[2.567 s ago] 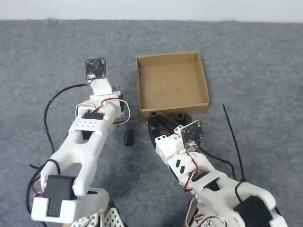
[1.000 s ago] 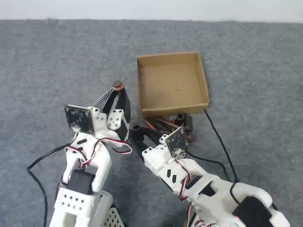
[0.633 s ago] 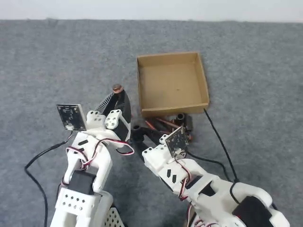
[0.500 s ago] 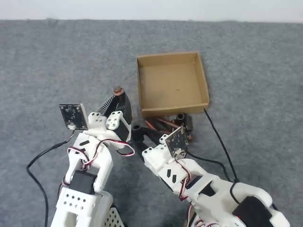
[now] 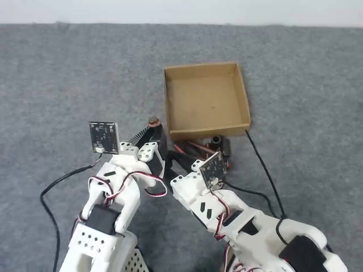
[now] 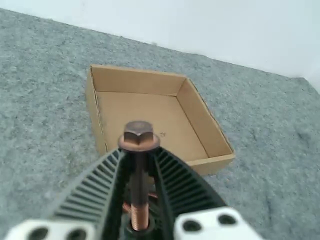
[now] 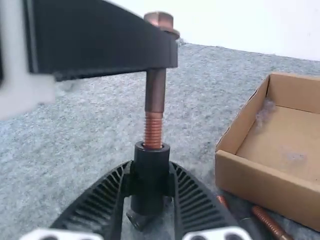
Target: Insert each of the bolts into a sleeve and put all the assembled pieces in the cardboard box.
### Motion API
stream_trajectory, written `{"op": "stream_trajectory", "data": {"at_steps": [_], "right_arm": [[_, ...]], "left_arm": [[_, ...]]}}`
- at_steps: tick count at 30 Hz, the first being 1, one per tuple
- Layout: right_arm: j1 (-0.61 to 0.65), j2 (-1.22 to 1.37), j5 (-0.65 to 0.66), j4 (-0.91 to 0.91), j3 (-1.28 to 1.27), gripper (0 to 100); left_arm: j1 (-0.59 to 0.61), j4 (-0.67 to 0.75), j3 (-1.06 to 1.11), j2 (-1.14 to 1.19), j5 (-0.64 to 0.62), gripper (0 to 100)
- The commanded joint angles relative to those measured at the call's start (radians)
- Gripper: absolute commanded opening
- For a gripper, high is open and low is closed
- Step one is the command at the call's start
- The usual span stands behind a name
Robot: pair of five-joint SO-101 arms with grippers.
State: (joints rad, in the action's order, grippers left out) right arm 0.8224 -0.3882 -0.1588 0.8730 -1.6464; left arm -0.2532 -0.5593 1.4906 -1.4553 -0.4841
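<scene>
Bolt [image 6: 137, 136] stands upright, pinched by our left gripper [image 6: 138, 153] just off the cardboard box's [image 5: 207, 129] arm-side corner. Below it, our right gripper [image 7: 149, 175] clamps a black sleeve [image 7: 149, 157], and the bolt's threaded tip sits in the sleeve's top. Loose bolts [image 5: 195, 148] lie against the same box wall.
</scene>
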Motion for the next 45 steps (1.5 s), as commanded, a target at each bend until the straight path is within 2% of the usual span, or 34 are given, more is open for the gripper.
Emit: {"op": "stream_trajectory", "data": {"at_steps": [1,6,10,15,42,45], "right_arm": [[0.01,-0.039,0.069,0.025,-0.017,0.6],[0.01,-0.038,0.13,0.024,-0.017,0.6],[0.01,-0.038,0.132,0.022,-0.017,0.6],[-0.008,-0.038,0.124,0.022,-0.017,0.6],[-0.054,-0.038,0.123,0.022,-0.015,0.6],[-0.059,-0.038,0.123,0.022,-0.015,0.6]], "left_arm": [[-0.009,-0.002,-0.062,-0.031,-0.012,1],[-0.009,-0.006,-0.061,-0.031,-0.012,1],[-0.011,-0.032,-0.056,-0.032,-0.009,1],[-0.011,-0.08,-0.054,-0.035,0.063,1],[-0.018,-0.063,0.042,-0.037,0.064,1],[-0.057,-0.071,0.051,-0.037,0.066,1]]}}
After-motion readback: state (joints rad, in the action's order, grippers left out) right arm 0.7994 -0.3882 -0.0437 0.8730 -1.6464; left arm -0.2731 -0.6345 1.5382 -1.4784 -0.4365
